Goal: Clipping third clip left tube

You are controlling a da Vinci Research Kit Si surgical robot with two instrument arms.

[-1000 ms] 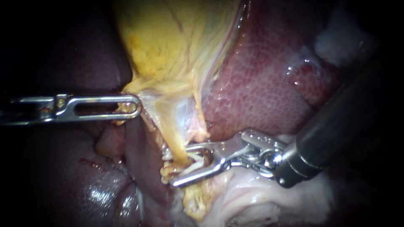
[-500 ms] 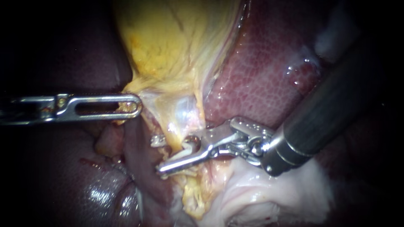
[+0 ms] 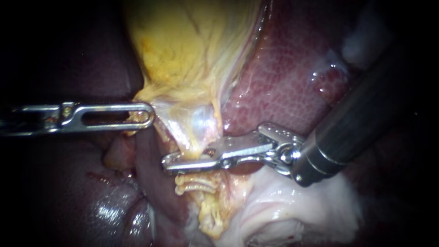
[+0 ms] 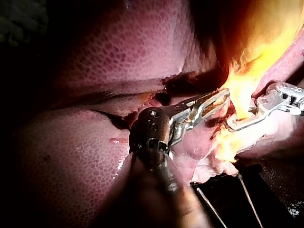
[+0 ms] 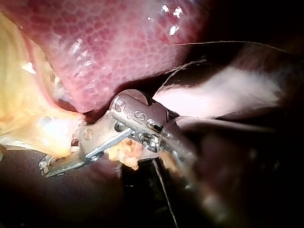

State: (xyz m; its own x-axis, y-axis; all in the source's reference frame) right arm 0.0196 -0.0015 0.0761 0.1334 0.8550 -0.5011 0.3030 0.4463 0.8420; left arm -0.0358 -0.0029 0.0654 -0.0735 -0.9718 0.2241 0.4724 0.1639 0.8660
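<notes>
Jaws of the right instrument (image 3: 170,163) are clenched across the yellow tube (image 3: 191,145), just below the gallbladder (image 3: 183,50) and beside the liver (image 3: 283,87). Left instrument (image 3: 147,114) jaws grasp the gallbladder's lower edge.

You're in a surgical lab: lit liver (image 3: 292,77) and gallbladder (image 3: 192,45), your left instrument (image 3: 148,114) and right instrument (image 3: 169,161) on them.

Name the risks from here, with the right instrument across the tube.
The right instrument lies across the tube, close beside the clips already on it; a new clip might crowd or overlap them. The left instrument holds the gallbladder stretched; a harder pull might tear the thin tissue at the tube.
</notes>
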